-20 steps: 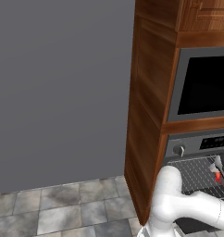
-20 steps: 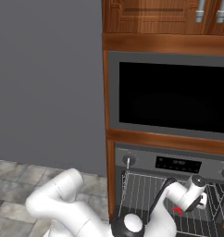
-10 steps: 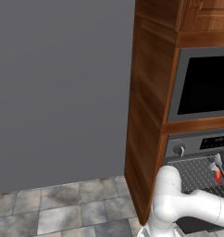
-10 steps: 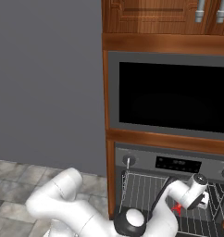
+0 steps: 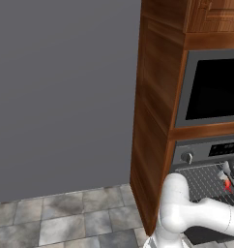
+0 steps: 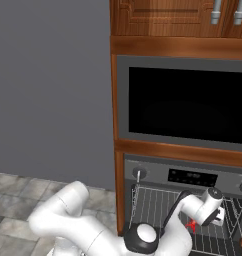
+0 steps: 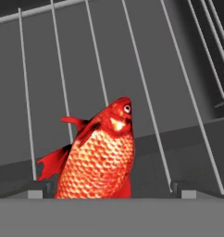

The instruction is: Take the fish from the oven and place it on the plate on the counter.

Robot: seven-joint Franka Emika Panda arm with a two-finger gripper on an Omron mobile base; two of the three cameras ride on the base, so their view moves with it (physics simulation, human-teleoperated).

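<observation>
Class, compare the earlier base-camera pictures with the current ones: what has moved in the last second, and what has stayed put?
The claw, with the fish at its tips, has shifted slightly along the oven rack; the arm's elbow swung a little. Oven and cabinets are unchanged.

Illumination is even and diffuse, with no visible source; shadows are soft and faint; the base views are slightly soft and pixelated; the fish (image 7: 101,157) is sharp and brightly lit; the oven (image 6: 188,175) interior is dim.
</observation>
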